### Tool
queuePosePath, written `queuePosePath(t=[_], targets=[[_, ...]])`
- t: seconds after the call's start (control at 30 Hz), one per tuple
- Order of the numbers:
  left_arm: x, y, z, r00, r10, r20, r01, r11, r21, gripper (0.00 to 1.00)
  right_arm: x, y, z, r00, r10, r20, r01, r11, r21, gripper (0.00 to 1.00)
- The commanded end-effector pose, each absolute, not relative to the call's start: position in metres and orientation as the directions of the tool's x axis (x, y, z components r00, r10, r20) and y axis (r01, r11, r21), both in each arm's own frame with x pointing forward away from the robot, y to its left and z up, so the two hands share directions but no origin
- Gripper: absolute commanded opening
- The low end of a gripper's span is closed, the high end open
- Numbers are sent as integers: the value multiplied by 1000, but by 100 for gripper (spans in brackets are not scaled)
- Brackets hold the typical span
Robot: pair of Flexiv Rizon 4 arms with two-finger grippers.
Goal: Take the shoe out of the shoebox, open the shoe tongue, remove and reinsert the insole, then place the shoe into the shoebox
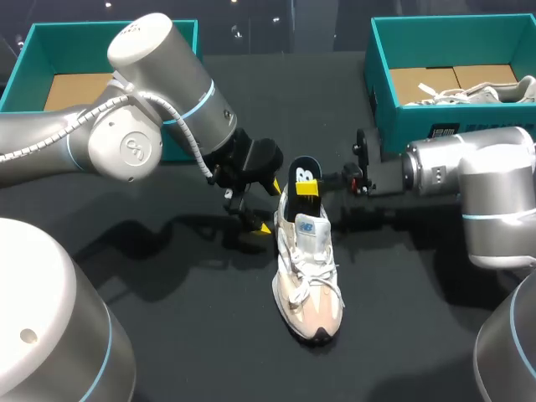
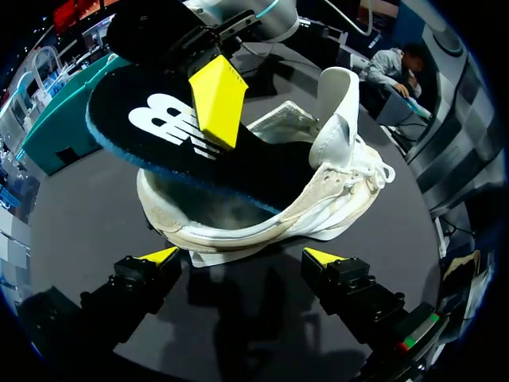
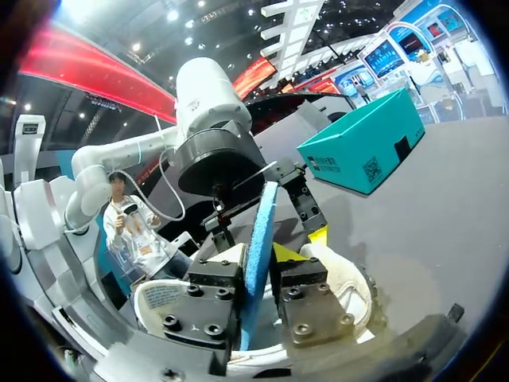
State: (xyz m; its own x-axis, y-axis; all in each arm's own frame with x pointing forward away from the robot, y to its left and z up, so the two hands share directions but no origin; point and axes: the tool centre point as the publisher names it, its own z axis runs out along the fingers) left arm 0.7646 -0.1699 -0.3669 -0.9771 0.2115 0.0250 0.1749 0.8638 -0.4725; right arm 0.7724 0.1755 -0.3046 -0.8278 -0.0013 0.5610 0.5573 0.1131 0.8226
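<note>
At the centre of the frame the shoe [image 1: 308, 280] stands on the table [image 1: 193, 335], white and beige, tongue lifted; the right gripper [image 1: 311, 188] is clenched on the black, blue-backed insole [image 1: 303, 174], half out at the heel. Insole step, I judge; next calls for a steady lengthwise slide, with the released left gripper [image 1: 268, 207] just beside the heel

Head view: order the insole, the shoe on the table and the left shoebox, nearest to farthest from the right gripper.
1. insole, held in the right gripper fingers.
2. shoe, directly beneath it.
3. left shoebox, far-left corner.
</note>
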Motion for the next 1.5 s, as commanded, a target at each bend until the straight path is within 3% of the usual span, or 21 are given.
queuePosePath(t=[0.03, 0.4, 0.53, 0.57, 0.83, 0.9, 0.93, 1.0, 1.03, 1.5], targets=[[765, -170, -367, -977, 212, 25, 176, 865, -470, 100, 773, 181, -315, -816, -11, 578, 572, 125, 811, 0], [765, -170, -367, -977, 212, 25, 176, 865, -470, 100, 740, 173, -343, -749, 5, 662, 659, 109, 745, 0], [765, -170, -367, -977, 212, 25, 176, 865, -470, 100, 742, 175, -325, -786, 6, 618, 615, 111, 781, 38], [765, -170, -367, -977, 212, 25, 176, 865, -470, 100, 743, 175, -321, -795, 5, 607, 603, 113, 790, 42], [765, -170, -367, -977, 212, 25, 176, 865, -470, 100, 758, 173, -305, -833, 13, 553, 549, 137, 824, 38], [765, -170, -367, -977, 212, 25, 176, 865, -470, 100, 763, 173, -305, -835, 17, 551, 547, 140, 825, 33], [765, -170, -367, -977, 212, 25, 176, 865, -470, 100, 766, 174, -306, -834, 18, 551, 548, 140, 825, 28], [765, -170, -367, -977, 212, 25, 176, 865, -470, 100, 769, 175, -309, -831, 16, 556, 553, 140, 822, 2], [765, -170, -367, -977, 212, 25, 176, 865, -470, 100, 770, 176, -312, -827, 15, 562, 558, 144, 817, 0], [765, -170, -367, -977, 212, 25, 176, 865, -470, 100, 741, 171, -332, -777, 51, 627, 626, 168, 762, 0]])
